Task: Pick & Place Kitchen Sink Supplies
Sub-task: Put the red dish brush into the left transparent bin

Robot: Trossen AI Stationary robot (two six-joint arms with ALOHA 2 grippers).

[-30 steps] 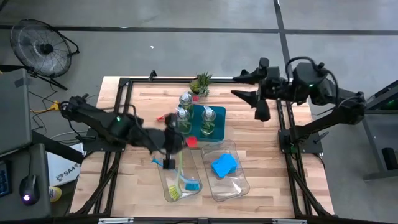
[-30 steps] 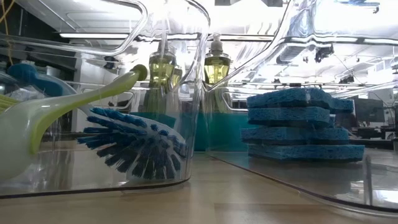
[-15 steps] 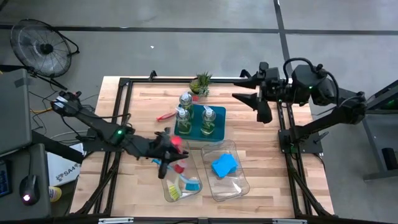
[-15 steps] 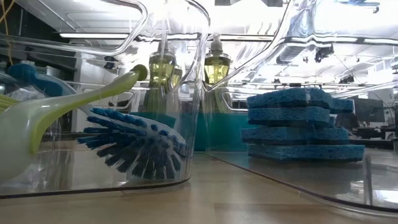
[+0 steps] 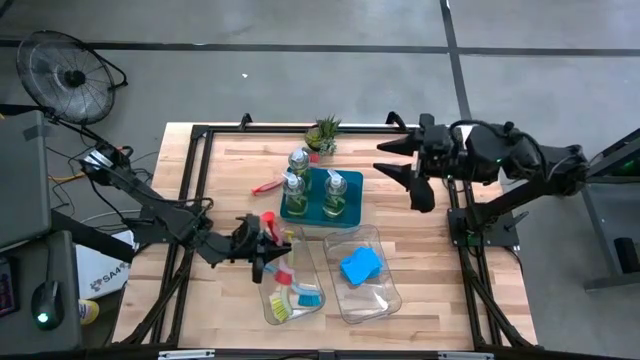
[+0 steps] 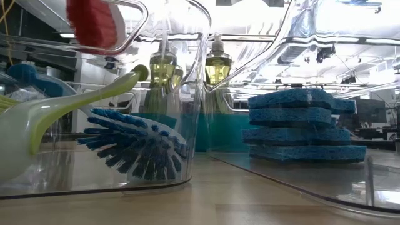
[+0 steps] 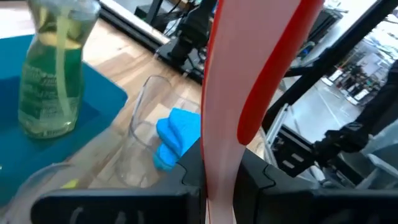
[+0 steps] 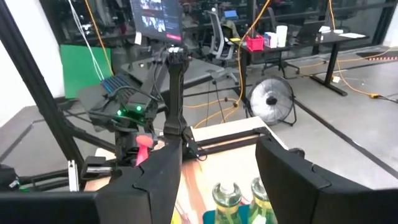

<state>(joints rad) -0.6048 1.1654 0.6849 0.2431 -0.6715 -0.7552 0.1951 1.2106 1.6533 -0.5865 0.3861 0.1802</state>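
Now | left end effector (image 5: pixel 262 243) clamps slim red brush (image 7: pixel 249 93); right end effector (image 5: pixel 410 168) spread

We are seeing the wooden table (image 5: pixel 420 260) carrying a teal tray (image 5: pixel 308 210), two clear bins (image 5: pixel 372 295), a potted plant (image 5: pixel 323 135) at its far edge, and a red brush (image 5: pixel 266 186).

Arms: two slim dark jointed limbs, matte black.
Left arm (image 5: pixel 150 205): small green indicator light.
Right arm (image 5: pixel 520 165): bulky black wrist housing.
Fingers (image 8: pixel 152 177): dark, blocky, angular.
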